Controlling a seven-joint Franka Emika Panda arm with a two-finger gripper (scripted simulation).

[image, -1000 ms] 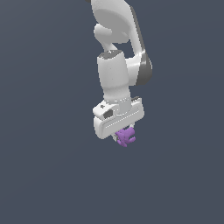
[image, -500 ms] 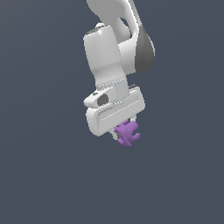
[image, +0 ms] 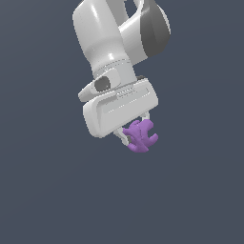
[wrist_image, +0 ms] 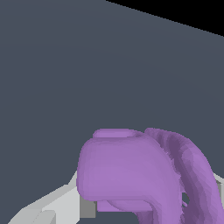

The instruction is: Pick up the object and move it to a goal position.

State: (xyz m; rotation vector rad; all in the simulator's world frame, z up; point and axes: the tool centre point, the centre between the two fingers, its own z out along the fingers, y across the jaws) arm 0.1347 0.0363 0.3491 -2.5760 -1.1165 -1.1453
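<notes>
Plain dark grey backdrop, no surface shown. White gripper (image: 135, 135) pinches purple object (image: 140, 136) by one lobe w/ fingertips; shallow hold, jolt could drop it.

A small purple object (image: 140, 136), matte and lumpy with several stubby rounded prongs, hangs in mid-air against a plain dark grey background. Its upper part is tucked between pale fingers (image: 125, 137), the prongs pointing downward and outward.
</notes>
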